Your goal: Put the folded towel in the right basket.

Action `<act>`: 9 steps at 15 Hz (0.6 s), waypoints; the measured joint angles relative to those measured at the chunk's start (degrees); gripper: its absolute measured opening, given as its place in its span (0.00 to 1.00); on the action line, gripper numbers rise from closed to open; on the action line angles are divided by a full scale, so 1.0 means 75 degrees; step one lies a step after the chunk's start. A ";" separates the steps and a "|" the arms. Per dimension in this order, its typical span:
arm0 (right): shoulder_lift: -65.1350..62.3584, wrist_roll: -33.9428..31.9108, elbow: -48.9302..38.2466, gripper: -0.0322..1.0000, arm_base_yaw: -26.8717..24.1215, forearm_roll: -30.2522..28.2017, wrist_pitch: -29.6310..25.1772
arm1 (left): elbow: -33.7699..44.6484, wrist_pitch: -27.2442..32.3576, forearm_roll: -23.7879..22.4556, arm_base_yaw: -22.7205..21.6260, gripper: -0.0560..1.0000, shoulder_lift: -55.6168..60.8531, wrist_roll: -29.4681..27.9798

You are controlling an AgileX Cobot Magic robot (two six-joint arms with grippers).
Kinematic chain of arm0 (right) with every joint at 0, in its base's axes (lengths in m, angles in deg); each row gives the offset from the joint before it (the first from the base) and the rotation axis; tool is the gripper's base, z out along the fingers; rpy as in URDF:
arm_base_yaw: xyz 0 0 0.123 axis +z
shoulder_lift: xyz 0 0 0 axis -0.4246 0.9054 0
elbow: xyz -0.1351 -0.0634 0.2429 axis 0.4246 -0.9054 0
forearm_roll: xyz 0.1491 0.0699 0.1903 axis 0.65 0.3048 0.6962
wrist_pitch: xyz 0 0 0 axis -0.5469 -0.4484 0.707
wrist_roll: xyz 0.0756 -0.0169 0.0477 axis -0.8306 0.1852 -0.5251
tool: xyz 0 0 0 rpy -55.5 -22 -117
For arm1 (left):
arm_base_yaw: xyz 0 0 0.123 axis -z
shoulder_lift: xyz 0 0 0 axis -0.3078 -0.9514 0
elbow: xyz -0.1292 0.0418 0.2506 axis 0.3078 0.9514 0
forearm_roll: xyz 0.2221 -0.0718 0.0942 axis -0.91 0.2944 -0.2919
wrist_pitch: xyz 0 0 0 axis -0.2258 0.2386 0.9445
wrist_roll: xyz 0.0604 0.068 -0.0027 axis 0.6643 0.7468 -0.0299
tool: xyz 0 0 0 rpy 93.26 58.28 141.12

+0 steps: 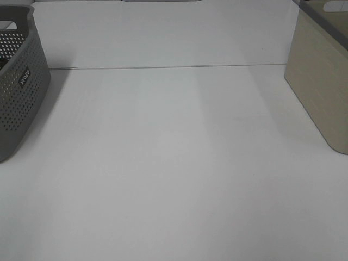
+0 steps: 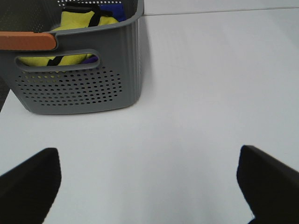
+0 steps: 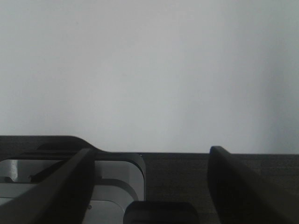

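Observation:
The right basket [image 1: 322, 81] is beige with a grey rim and stands at the table's right edge. No folded towel shows on the table. A grey perforated basket [image 1: 19, 92] stands at the left; in the left wrist view [image 2: 79, 88] it holds a yellow cloth-like item [image 2: 79, 21] with black straps and something blue [image 2: 114, 11]. My left gripper [image 2: 149, 196] is open and empty above bare table, a short way from the grey basket. My right gripper [image 3: 149, 186] is open and empty, and points down at the white table's edge. Neither arm shows in the exterior high view.
An orange bar [image 2: 28, 41] lies across the grey basket's rim. A seam [image 1: 168, 67] runs across the white table [image 1: 174, 163] between the two baskets. A dark flat surface [image 3: 187, 172] and a pale fitting [image 3: 112, 186] lie under the right gripper.

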 joint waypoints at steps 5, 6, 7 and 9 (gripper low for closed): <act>-0.2880 0.0031 -0.1879 0.66 0.0000 -0.0099 0.0306 | 0.0000 0.0000 0.0000 0.0000 0.97 0.0000 0.0000; -0.3392 0.0061 -0.1917 0.66 0.0000 -0.0138 0.0451 | 0.0000 0.0000 0.0000 0.0000 0.97 0.0000 0.0000; -0.3942 0.0084 -0.1948 0.66 0.0000 -0.0145 0.0588 | 0.0000 0.0000 0.0000 0.0000 0.97 0.0000 0.0000; -0.4668 0.0122 -0.2040 0.66 0.0000 -0.0145 0.0779 | 0.0000 0.0000 0.0000 0.0000 0.97 0.0000 0.0000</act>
